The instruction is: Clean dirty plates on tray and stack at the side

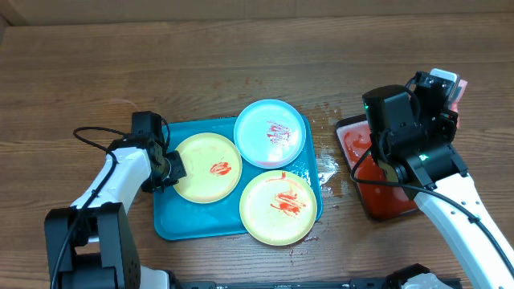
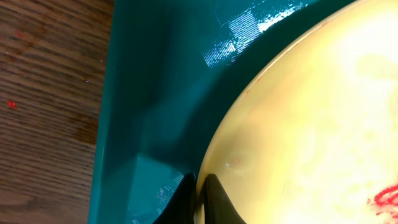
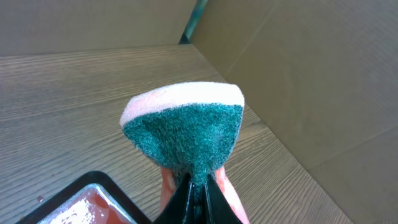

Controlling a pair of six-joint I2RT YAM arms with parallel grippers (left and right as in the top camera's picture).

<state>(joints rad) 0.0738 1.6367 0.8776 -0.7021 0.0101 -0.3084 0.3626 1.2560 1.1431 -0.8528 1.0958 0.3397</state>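
Three plates lie on the turquoise tray (image 1: 185,221), each smeared with red sauce: a pale yellow one (image 1: 207,167) at the left, a light blue one (image 1: 271,132) at the back and another yellow one (image 1: 279,206) at the front right. My left gripper (image 1: 173,168) is shut on the left rim of the left yellow plate (image 2: 311,124). In the left wrist view its jaws (image 2: 200,186) pinch that rim over the tray floor (image 2: 161,93). My right gripper (image 1: 440,92) hovers off to the far right, shut on a green-and-pink sponge (image 3: 183,127).
A smaller black tray of red liquid (image 1: 377,172) sits right of the turquoise tray, below my right arm. Wet splashes (image 1: 329,168) mark the wooden table between the two trays. A cardboard wall (image 3: 311,74) rises beyond the table's right edge.
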